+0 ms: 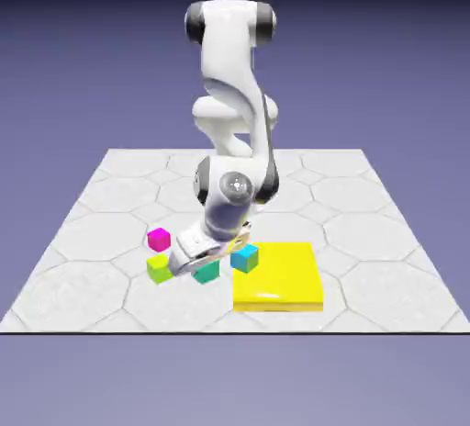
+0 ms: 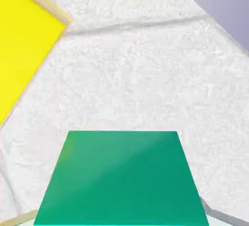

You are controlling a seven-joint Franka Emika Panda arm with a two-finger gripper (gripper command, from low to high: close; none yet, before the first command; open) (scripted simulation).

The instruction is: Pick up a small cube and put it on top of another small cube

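- Gripper fingers (image 2: pixel 23 218) stand about a cube's width apart, one on each side of the green cube (image 2: pixel 121 178); no gap shows in the hand view, yet I cannot tell whether they press on it or only bracket it
- Squeezing evenly is the way to do this step, judged to be the grasp: the cube's top face looks square between the fingers, so a straight close with no added twist should seat it well
- Lifting should wait for firm contact on both sides; a short, slow rise straight up then shows whether the cube comes along or slips
- Low under the hand (image 1: pixel 195 248), the green cube shows only in part in the exterior view, so its contact with the tabletop (image 1: pixel 335 231) is hard to judge
- Close by on the exterior view's left sits the lime cube (image 1: pixel 160 269), with the magenta cube (image 1: pixel 159 240) behind it; a sideways sweep while low could knock the lime one
- Toward the exterior view's right are the blue cube (image 1: pixel 244 258) and the yellow block (image 1: pixel 277 276); I cannot tell if the blue cube rests on the block or beside it
- Whichever cube serves as the base, the carry wants full clearance above it, then a level, centred descent and a gentle release once the faces meet
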